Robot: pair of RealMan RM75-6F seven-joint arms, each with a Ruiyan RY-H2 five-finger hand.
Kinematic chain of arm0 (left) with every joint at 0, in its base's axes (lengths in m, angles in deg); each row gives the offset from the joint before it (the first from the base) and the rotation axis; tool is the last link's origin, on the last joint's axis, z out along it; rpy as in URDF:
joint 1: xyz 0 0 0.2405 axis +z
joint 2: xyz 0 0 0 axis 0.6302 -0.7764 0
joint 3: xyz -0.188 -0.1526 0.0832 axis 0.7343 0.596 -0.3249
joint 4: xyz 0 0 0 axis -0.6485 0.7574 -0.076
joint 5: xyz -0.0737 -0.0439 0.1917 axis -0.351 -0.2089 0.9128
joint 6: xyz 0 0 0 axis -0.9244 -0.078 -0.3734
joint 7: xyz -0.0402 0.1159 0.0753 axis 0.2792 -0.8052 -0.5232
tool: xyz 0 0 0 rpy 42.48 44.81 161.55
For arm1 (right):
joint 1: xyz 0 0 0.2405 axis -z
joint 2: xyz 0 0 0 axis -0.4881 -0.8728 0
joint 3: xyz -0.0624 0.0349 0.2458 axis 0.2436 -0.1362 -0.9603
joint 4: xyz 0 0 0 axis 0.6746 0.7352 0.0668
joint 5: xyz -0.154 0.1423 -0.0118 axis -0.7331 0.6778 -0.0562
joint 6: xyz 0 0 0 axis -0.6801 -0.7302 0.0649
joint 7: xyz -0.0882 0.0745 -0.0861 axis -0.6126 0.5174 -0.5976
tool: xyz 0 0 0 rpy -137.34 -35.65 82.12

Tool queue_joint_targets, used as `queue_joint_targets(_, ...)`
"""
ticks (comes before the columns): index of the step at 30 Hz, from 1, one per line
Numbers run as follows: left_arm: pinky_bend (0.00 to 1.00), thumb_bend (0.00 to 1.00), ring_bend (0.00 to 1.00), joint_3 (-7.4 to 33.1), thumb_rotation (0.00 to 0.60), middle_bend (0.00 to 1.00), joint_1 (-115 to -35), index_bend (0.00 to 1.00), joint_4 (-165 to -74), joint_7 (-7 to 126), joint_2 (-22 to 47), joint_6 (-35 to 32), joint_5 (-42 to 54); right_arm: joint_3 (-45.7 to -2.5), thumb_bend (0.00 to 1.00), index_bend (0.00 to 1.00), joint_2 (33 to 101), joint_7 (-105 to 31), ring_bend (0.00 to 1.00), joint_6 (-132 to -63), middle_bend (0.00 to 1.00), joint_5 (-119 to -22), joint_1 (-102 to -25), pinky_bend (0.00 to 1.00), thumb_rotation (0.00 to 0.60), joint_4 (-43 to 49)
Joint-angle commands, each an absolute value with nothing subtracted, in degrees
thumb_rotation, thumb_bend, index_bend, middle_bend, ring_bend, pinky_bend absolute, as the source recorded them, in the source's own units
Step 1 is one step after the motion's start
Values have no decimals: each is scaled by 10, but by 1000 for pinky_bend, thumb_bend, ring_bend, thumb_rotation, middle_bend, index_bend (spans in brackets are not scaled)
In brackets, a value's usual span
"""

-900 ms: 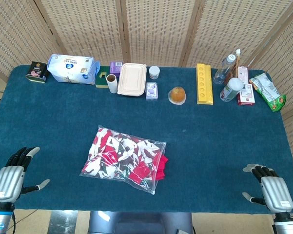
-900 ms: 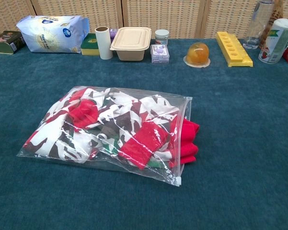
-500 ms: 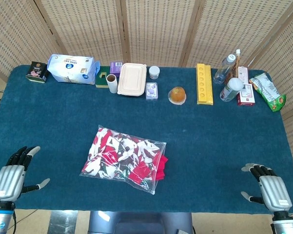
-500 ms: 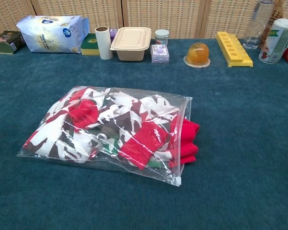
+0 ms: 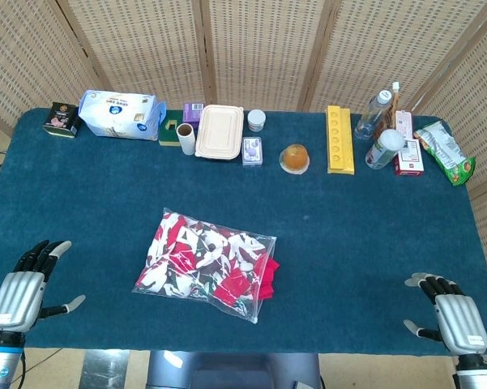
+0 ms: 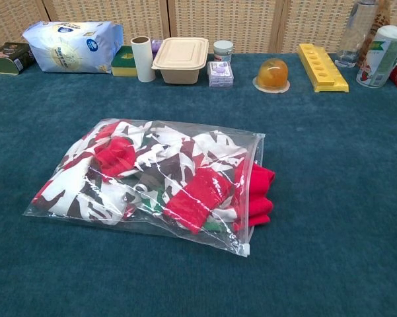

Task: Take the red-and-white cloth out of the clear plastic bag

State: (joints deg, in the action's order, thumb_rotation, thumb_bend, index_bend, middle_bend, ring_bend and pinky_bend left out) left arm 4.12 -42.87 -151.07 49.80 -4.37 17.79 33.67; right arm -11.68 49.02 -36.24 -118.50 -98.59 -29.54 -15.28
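Both hands have shifted only slightly since a moment ago: the left hand [image 5: 20, 289] sits a touch lower and further right at the near left corner, and the right hand [image 5: 452, 314] has barely moved. Neither has neared the bag.

Seen from the head camera, the left hand holds nothing, fingers spread wide and thumb out to the side, over the blue table [image 5: 373, 227]. The right hand is likewise empty and splayed at the near right corner. Well apart from both, the bag [image 5: 204, 264] lies flat near the table's middle, the cloth [image 5: 186, 255] inside it and a red fold poking from its right end. Along the far edge stand a tissue pack [image 5: 120, 114], a beige box [image 5: 220, 131], an orange jelly cup [image 5: 294, 158], a yellow tray [image 5: 339, 138] and a bottle [image 5: 373, 114].

From the chest camera, neither hand shows. The bag [image 6: 119, 211] fills the foreground, its mouth open on the right, where the cloth [image 6: 205, 191] spills red folds onto the table [image 6: 330, 172]. Behind it stand the tissue pack [image 6: 69, 46], a cardboard roll [image 6: 143, 59], the beige box [image 6: 181, 59], the jelly cup [image 6: 272, 74] and the yellow tray [image 6: 322, 66].
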Motion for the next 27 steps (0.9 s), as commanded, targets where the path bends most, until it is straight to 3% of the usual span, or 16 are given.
queue_joint_targets(1,134,70,82,42,600,153,-450,114,-1519,492,-56,147,345,-117,133,312,492,-361,262,-1186,284,-986,-295,265,600,-150)
queue_joint_targets(12,134,55,82,48,600,153,-541,114,-1540,519,-87,20,361,-117,132,312,493,-363,262,-1186,284,-982,-292,265,600,-149)
queue_joint_targets(15,134,38,83,61,600,153,-595,114,-1554,503,-87,-50,365,-119,133,313,492,-361,262,-1184,284,-979,-293,265,600,-147)
queue_joint_targets(22,134,14,57,102,600,99,-689,6,-1587,420,-75,-178,270,-120,132,312,491,-353,262,-1179,284,-976,-296,265,600,-142)
queue_joint_targets(27,134,12,12,138,600,60,-769,0,-1560,331,-10,-233,153,-122,133,312,490,-343,262,-1183,284,-972,-292,265,600,-135)
